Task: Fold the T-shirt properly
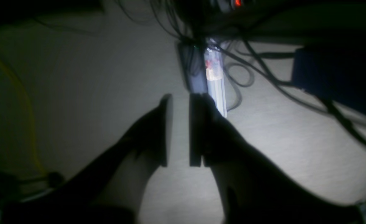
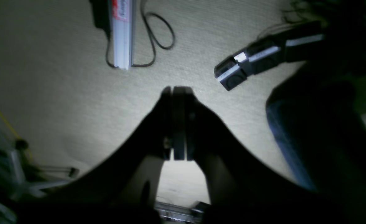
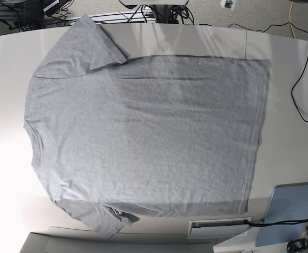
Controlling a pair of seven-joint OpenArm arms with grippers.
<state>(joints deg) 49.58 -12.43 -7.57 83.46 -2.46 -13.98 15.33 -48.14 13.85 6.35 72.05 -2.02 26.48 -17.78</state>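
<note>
Status of work: no fold has been made. The T-shirt (image 3: 143,142) lies spread flat on the white table (image 3: 286,58) in the base view, plain side up, collar end toward that view's left, hem toward its right. Both short sleeves are extended, one at the top left, one at the bottom left. Light creases run across the body; the hem edge is straight. Every fold is judged outstanding.

Grippers: only a blurred gripper tip appears at the top edge of the base view. The left gripper (image 1: 180,130) holds its two dark fingers slightly apart, a narrow gap between them, nothing in the gap. The right gripper (image 2: 178,123) has its fingers pressed together, holding nothing. Both wrist cameras look onto pale carpet, not onto the table, so both arms are judged clear of the garment.

Surface and room: the table is smooth and white, brightly lit at its left. A black cable (image 3: 301,100) trails across its right side. A blue-grey flat panel (image 3: 288,211) sits at the lower right. On the floor lie a white strip-shaped device (image 2: 122,34) with looped black cords (image 2: 158,31), and tangled wiring (image 1: 176,18).
</note>
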